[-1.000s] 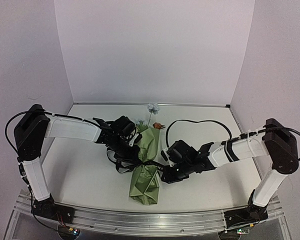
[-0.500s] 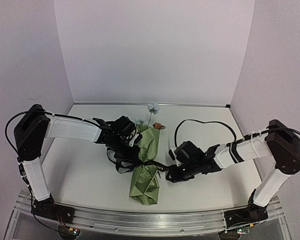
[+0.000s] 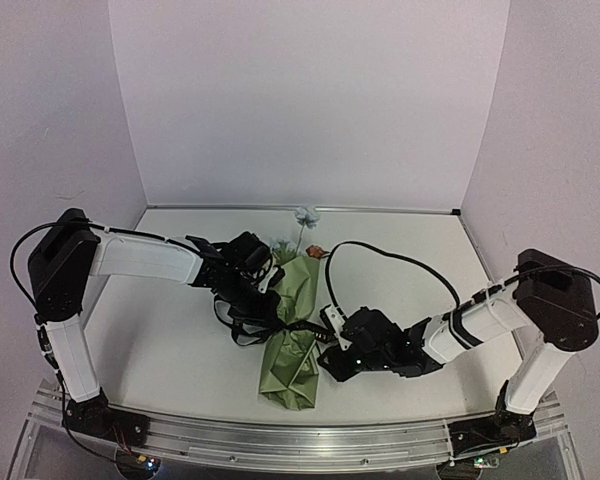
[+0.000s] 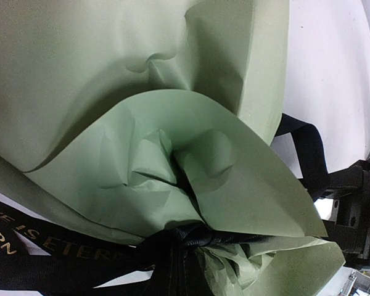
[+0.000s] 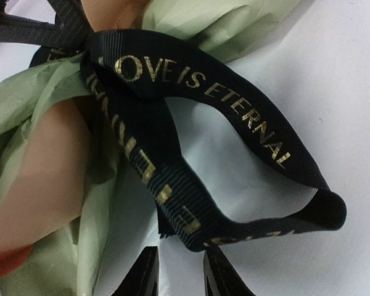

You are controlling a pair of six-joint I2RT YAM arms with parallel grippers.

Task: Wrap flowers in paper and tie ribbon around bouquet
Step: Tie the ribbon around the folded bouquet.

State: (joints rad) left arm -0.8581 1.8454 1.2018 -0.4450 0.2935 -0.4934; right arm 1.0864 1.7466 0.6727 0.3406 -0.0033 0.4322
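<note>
The bouquet (image 3: pixel 292 350) lies on the white table, an olive-green paper (image 4: pixel 111 74) cone with its wide end toward the back. Pale blue and brownish flowers (image 3: pixel 306 214) stick out above it. The black ribbon (image 5: pixel 191 80) with gold lettering is knotted round the cone's waist, and its loops spill out on both sides. My left gripper (image 3: pixel 270 312) sits at the knot (image 4: pixel 197 237), shut on the ribbon. My right gripper (image 5: pixel 182 274) is low at the cone's right side. Its jaws are a little apart with nothing between them, and a ribbon loop lies just ahead of the fingertips (image 5: pixel 149 271).
The right arm's black cable (image 3: pixel 400 258) arcs over the table's right half. White walls close in the back and both sides. An aluminium rail (image 3: pixel 300 440) runs along the front edge by the arm bases.
My right gripper's jaws have parted, and it has shifted slightly toward the front and left beside the cone's lower part. Its cable arc has shifted. The left arm has stayed put.
</note>
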